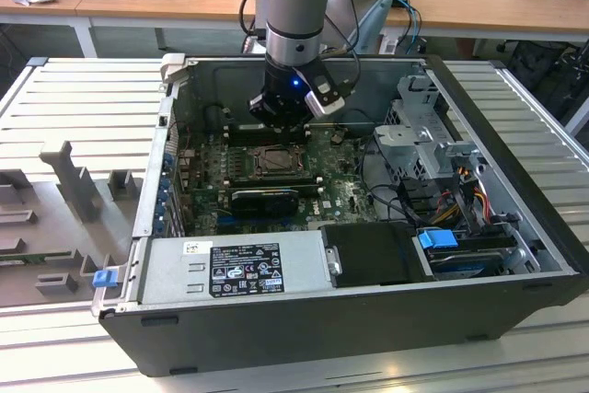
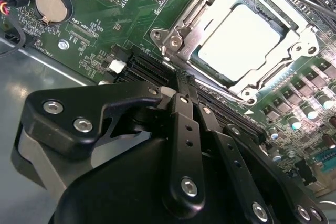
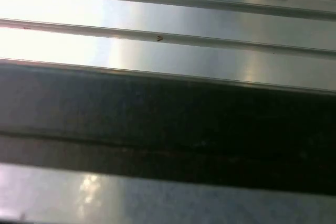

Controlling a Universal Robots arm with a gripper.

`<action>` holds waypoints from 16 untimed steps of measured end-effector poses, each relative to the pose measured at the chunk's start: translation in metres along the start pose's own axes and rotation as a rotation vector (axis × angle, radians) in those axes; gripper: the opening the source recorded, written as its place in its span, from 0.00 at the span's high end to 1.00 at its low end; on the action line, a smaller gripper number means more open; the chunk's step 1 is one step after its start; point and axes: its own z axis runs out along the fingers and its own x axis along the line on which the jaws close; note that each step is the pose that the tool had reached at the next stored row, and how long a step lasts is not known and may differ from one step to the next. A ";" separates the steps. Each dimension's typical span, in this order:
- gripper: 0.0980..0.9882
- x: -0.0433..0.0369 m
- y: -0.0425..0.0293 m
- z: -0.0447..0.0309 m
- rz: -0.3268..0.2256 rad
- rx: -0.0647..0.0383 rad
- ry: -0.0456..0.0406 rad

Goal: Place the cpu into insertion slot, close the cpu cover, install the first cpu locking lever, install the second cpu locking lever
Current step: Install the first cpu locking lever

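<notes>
While the cpu [image 2: 242, 36] sits in the insertion slot [image 2: 181, 45] w/ cpu cover [image 2: 294, 40] down, we see the gripper [image 2: 185, 85] just beside it — fingers pressed together, holding nothing.

- Ribbed silver metal counter [image 1: 83, 98] under everything.
- Open black computer case [image 1: 368, 319] resting on it, side panel off.
- Grey moulded fixture tray [image 1: 64, 218] lying at the exterior view's left.

Exterior view looks down from above into the open computer case [image 1: 368, 310]; second wrist view sits close over its motherboard [image 2: 121, 19], shared by both.
</notes>
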 end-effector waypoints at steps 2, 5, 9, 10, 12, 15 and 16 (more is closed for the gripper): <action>0.99 0.0000 0.0000 0.0001 0.000 0.000 -0.0001; 0.99 -0.0008 0.0000 0.0003 0.000 0.000 -0.0002; 0.99 -0.0010 -0.0001 0.0006 0.000 0.001 -0.0001; 0.99 -0.0010 -0.0002 0.0007 0.000 0.002 0.0000; 0.99 -0.0010 -0.0004 0.0007 0.000 0.004 0.0002; 0.99 -0.0009 -0.0015 0.0008 0.000 0.005 0.0003; 0.99 -0.0009 -0.0018 0.0010 0.000 0.005 0.0002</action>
